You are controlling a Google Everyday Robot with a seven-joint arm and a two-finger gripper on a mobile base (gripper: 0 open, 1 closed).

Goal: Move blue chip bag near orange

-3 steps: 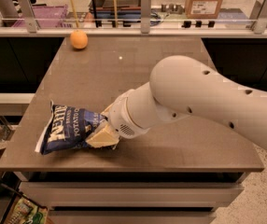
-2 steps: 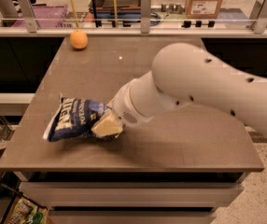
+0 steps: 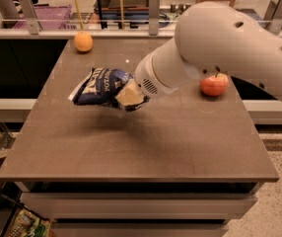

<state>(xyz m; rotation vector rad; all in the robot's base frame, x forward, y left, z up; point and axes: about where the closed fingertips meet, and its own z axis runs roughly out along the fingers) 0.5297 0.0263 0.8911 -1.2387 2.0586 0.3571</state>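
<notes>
**Lifted and carried: blue chip bag (image 3: 97,85) rides in the tool (image 3: 129,97)**

Since the earlier frames, the blue chip bag has left the near left part of the table (image 3: 131,154) and moved up and farther across it, along with the tool that holds it. The white arm (image 3: 220,38) has swung with it, and a red apple (image 3: 214,84) that it hid before now shows.

The tool is clenched on the bag's right end, its tan fingers (image 3: 126,96) pressed into the crinkled foil. The rest of the bag sticks out to the tool's left in the view, tilted, with its white lettering facing up. A soft shadow lies on the table below the tool and the bag, so the bag hangs clear of the surface.

The orange (image 3: 83,41) sits beyond the tool and to its left, close to the table's far edge, apart from the bag and not touching it. The red apple rests on the table on the tool's other side, to its right, partly under the arm's thick white body. Behind the tool, the arm rises up and right, out of the view.
</notes>
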